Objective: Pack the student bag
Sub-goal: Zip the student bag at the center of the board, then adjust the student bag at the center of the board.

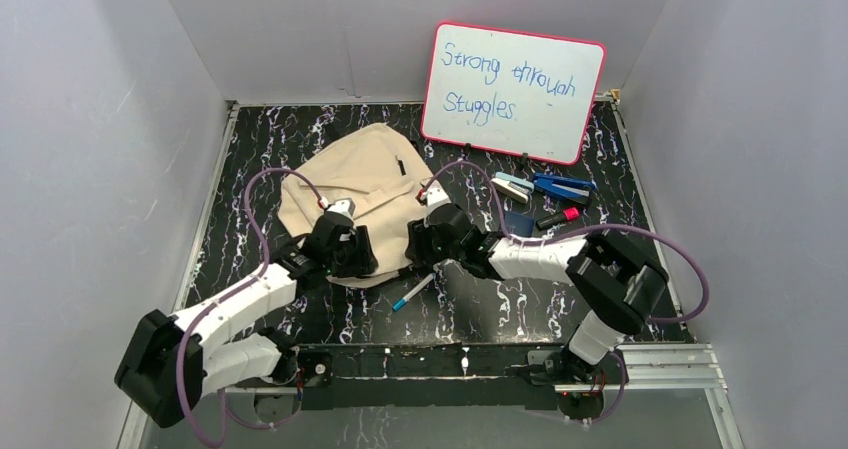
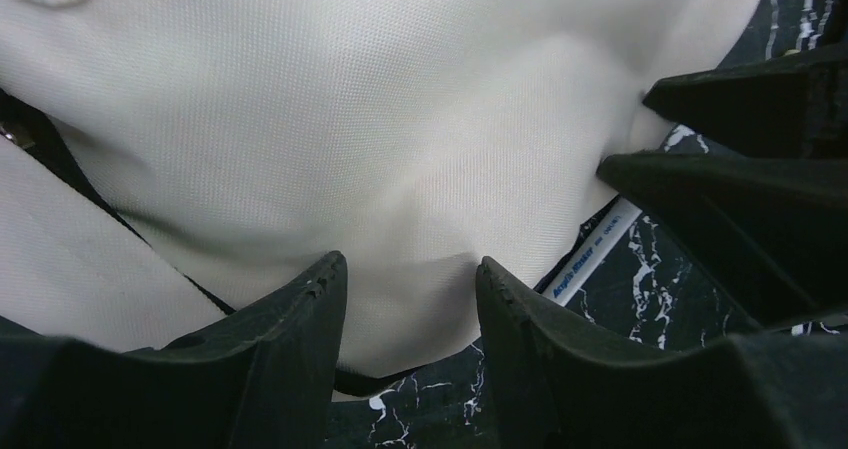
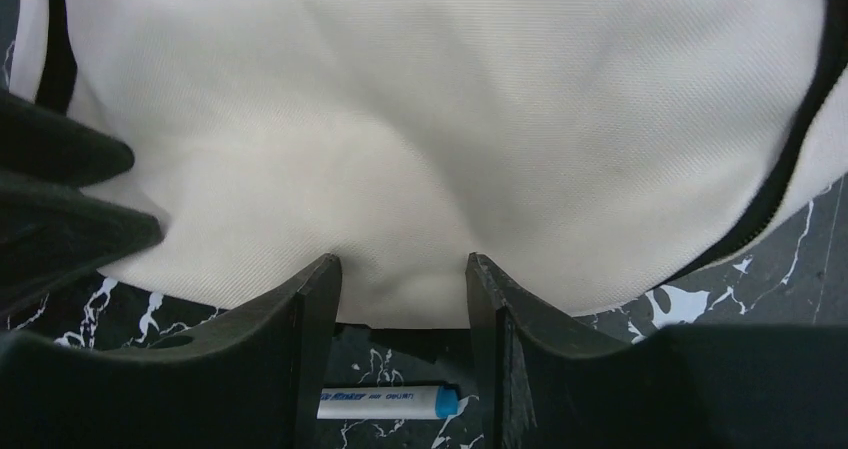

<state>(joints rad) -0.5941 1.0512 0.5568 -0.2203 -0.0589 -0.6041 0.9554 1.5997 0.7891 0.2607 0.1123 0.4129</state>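
Centrally, a beige bag (image 1: 350,169) lies flat on the dark marbled worktop (image 1: 500,314). At the bag's near edge, the left end effector (image 2: 410,269) and right end effector (image 3: 403,264) each hold open fingers around its cloth, side by side. A pen (image 1: 412,292) lies just beside that edge.

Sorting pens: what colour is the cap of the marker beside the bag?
Blue; the marker shows best in the right wrist view.

One student bag (image 1: 345,184), one whiteboard (image 1: 512,91), two grippers: left gripper (image 2: 410,269) and right gripper (image 3: 402,264). Two markers: one blue-capped marker (image 1: 412,293), one red-capped marker (image 1: 558,218). One blue stapler (image 1: 562,186), one pale blue-and-white object (image 1: 512,188) and one small dark blue object (image 1: 517,223), their kinds too small to tell
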